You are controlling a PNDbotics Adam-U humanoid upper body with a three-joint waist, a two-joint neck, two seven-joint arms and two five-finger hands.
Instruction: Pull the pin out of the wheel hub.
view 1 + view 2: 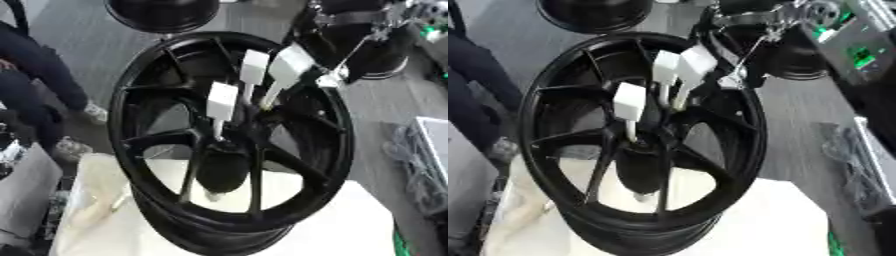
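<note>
At the hub of the black wheel (232, 145), three white-headed pins, the right hand reaching in from the upper right.

Standing up out of the hub centre: one pin (221, 102) lowest and farthest from the hand, a second pin (254, 69) above it, a third pin (289, 67) nearest the hand, tilted toward it. Just beside that third pin's head, the right hand (331, 77), black with silver joints; whether fingers closed on the pin or apart, cannot tell. Under the wheel, below the hand, a white cloth-covered surface (367, 220). Beyond the hand, another dark wheel (162, 12) on the grey floor.
</note>
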